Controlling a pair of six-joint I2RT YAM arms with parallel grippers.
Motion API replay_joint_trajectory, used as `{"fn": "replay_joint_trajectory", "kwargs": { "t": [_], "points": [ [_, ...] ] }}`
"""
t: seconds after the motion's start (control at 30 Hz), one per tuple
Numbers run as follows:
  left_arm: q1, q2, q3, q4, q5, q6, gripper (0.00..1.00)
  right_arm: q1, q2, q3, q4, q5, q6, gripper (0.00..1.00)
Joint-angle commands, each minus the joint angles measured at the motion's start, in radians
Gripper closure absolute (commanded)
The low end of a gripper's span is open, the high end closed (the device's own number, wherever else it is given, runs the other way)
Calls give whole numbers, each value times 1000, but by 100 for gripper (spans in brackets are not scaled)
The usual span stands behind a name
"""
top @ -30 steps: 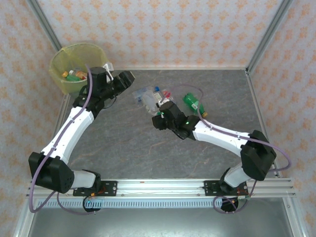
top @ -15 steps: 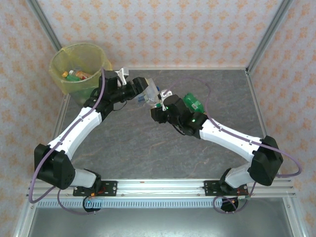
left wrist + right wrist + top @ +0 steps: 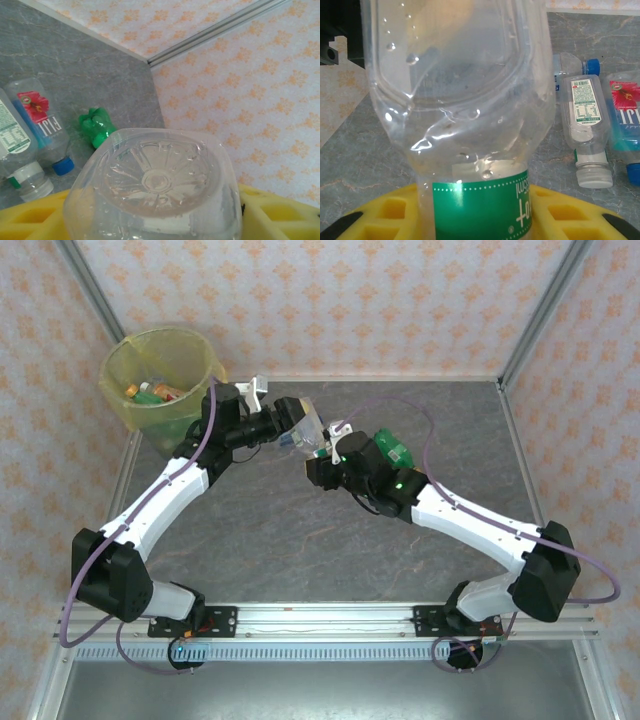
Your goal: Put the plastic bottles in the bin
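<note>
Seen from above, just right of the bin (image 3: 160, 370), the left claw (image 3: 298, 423) and right claw (image 3: 326, 453) both pinch one clear green-labelled bottle (image 3: 313, 435) over the surface (image 3: 300, 530); the left wrist view faces its base, clamped between yellow fingers (image 3: 280, 212); the right wrist view shows its label gripped.

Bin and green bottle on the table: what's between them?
Top view: the left gripper and the right gripper, with one clear green-labelled bottle between them.

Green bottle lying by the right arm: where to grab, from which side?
Mid-body of the green bottle, from straight above, jaws across its width. It lies on its side on the table, so the round barrel offers two opposing faces; base and neck point sideways.
</note>
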Motion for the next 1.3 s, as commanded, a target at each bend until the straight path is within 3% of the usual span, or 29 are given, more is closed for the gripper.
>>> {"fn": "replay_joint_trajectory", "kwargs": {
  "t": [0.0, 0.07, 0.17, 0.23, 0.3, 0.4, 0.43, 0.9, 1.27],
  "points": [
    [-8, 12, -15, 65, 45, -17, 38, 10, -34, 2, 18, -18, 0, 58],
    [-8, 10, -13, 70, 47, -17, 46, 11, -36, 2, 16, -18, 0, 58],
    [-9, 8, -4, 66, 40, -16, 48, 11, -36, 1, 13, -18, 1, 54],
    [-8, 6, 8, 51, 35, -8, 49, 11, -36, -2, 14, -14, 4, 39],
    [-6, 6, 30, 24, 28, 10, 49, 11, -42, -4, 14, -4, 10, 30],
    [4, 7, 71, -25, 13, 38, 48, 11, -55, -8, 17, 15, 16, 2],
    [14, 7, 84, -37, 10, 43, 48, 11, -59, -8, 16, 18, 17, 0],
    [335, -20, 299, -234, -50, 143, 49, 11, -86, 42, 21, 73, 41, 0],
    [597, -7, 399, -203, -159, 54, 52, 11, -81, 63, 38, 84, 30, 0]
  ]
}}
